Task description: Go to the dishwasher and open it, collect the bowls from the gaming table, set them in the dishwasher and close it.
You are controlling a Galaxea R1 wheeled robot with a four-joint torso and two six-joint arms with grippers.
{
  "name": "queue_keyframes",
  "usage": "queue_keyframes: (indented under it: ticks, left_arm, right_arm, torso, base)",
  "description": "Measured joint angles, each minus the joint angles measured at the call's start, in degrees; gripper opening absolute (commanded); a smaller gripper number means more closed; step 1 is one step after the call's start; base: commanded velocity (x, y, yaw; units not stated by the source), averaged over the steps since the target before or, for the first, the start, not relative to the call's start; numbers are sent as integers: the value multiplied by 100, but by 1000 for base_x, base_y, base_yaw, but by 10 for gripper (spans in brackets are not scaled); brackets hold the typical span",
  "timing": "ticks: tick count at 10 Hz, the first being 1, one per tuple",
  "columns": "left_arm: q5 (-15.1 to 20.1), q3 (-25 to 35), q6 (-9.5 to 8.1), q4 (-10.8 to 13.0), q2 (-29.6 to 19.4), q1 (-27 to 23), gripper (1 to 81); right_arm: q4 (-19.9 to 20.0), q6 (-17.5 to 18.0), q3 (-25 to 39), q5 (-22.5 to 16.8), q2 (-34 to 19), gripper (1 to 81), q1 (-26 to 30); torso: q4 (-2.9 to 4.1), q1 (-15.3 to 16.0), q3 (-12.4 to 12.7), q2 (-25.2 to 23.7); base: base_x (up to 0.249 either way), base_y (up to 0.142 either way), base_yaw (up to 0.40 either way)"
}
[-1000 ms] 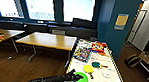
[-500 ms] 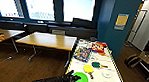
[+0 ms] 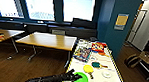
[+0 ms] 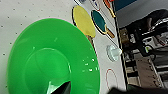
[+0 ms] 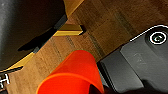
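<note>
The gaming table (image 3: 113, 69), white-topped with yellow edging, is running away from the robot, and the left arm is reaching in low from the left, stretched nearly flat over its near end. The left gripper (image 3: 73, 76) is sitting at the rim of the lime-green bowl (image 3: 81, 80), which is resting on that near end; whether its fingers are gripping I cannot tell. Just beyond the bowl a yellow paddle (image 3: 88, 68) and a green paddle (image 3: 96, 64) are lying flat.

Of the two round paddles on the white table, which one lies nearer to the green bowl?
The yellow paddle: it lies next to the green bowl, while the dark green paddle lies beyond it.
</note>
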Motion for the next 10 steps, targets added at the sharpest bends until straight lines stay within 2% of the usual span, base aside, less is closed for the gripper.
queue_keyframes:
  ticks: [5,10]
  left_arm:
    - [-6,419,0,0,-885,11,811]
    - [-57,425,40,13,-930,483,811]
  right_arm:
    - [-67,2,-4,0,59,10,0]
    - [-113,0,-4,2,88,10,0]
  torso:
    - [0,0,0,0]
    - [0,0,0,0]
  base:
    - [0,0,0]
    - [0,0,0]
